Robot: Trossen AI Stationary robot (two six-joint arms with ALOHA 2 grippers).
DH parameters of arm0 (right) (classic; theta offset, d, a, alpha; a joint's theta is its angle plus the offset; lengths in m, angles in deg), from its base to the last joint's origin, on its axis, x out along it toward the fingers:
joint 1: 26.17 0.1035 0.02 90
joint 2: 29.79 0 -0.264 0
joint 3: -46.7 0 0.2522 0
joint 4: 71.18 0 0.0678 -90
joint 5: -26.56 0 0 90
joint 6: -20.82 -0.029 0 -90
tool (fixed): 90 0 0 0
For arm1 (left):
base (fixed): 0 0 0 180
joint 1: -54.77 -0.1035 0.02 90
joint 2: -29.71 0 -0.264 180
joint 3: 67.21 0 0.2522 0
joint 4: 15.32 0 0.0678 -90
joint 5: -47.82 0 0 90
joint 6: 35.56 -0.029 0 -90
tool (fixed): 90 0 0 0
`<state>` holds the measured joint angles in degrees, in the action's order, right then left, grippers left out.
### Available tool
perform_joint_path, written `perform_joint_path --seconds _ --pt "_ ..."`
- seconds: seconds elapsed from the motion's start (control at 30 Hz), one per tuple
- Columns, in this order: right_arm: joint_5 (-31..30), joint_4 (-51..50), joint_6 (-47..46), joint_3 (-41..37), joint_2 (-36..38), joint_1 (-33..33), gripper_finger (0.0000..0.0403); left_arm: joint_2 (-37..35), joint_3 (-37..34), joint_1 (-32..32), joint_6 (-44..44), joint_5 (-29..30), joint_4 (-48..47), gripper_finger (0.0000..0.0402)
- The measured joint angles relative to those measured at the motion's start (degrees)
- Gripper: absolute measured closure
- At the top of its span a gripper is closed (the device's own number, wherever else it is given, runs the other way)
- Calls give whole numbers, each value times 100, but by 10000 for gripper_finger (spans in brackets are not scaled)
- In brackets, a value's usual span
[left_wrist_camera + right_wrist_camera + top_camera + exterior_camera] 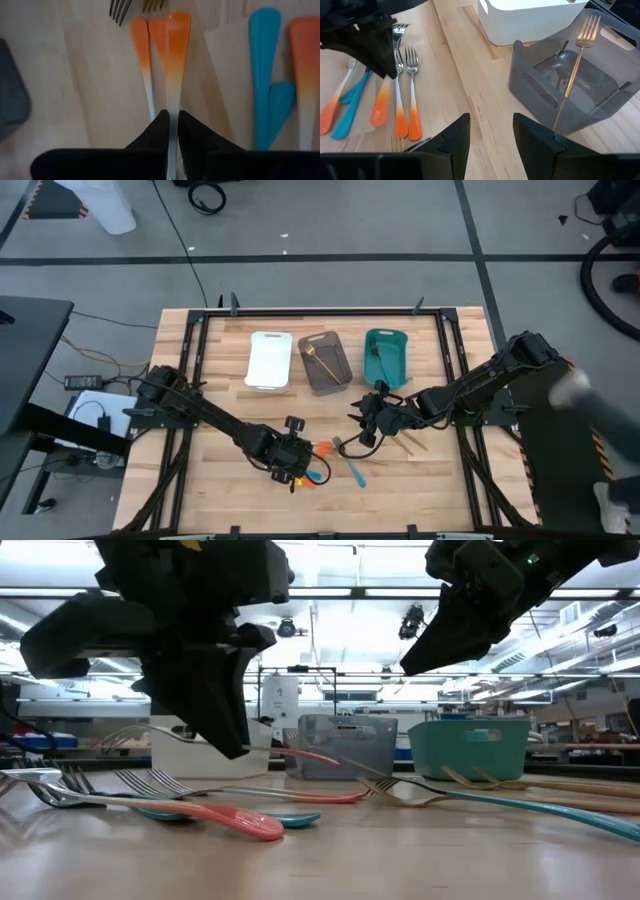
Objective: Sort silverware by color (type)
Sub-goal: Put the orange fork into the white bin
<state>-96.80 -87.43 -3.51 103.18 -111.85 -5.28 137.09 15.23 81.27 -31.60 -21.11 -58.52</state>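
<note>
While left end effector (171, 130) clamps an orange-handled utensil (175, 55), right end effector (491, 131) gapes.

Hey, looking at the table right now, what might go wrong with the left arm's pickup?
The left gripper is shut on the orange-handled utensil, gripping its thin metal part, so it may swing or slip when lifted. Other orange handles lie right beside it and could get dragged along. The right gripper hovers open near the grey bin, so a carry toward the bins might cross its path.
</note>
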Motion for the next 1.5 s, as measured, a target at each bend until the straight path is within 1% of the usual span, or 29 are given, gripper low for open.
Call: perform_joint_path --seconds 0.1,0.2,0.3,0.53,0.7,0.8,0.97,1.1,1.33,1.5 --pt "0 -7 1 0 0 0 243 0 2 9 -153 47 -125 366" --pt "0 -10 1 0 0 0 243 0 51 11 -316 169 -467 368" --pt "0 -15 3 0 0 0 243 0 220 13 -319 507 -1077 368" --pt "0 -14 3 0 0 0 243 -2 884 36 -320 1409 -2600 368" --pt "0 -14 2 -2 0 0 243 -2 1257 28 -310 1947 -3615 368" --pt "0 -14 3 -2 0 0 243 -13 1378 5 -254 2254 -3942 367" --pt "0 -16 3 -4 0 0 243 -240 1344 -118 -168 2536 -4271 367" --pt "0 -16 4 -4 0 0 243 -488 1338 -266 -315 2724 -4444 367" --pt "0 -15 6 -7 0 0 243 -959 1338 -586 -1127 2742 -4574 366" --pt "4 -25 6 -9 0 2 243 -1246 1338 -936 -1765 2391 -4569 366"
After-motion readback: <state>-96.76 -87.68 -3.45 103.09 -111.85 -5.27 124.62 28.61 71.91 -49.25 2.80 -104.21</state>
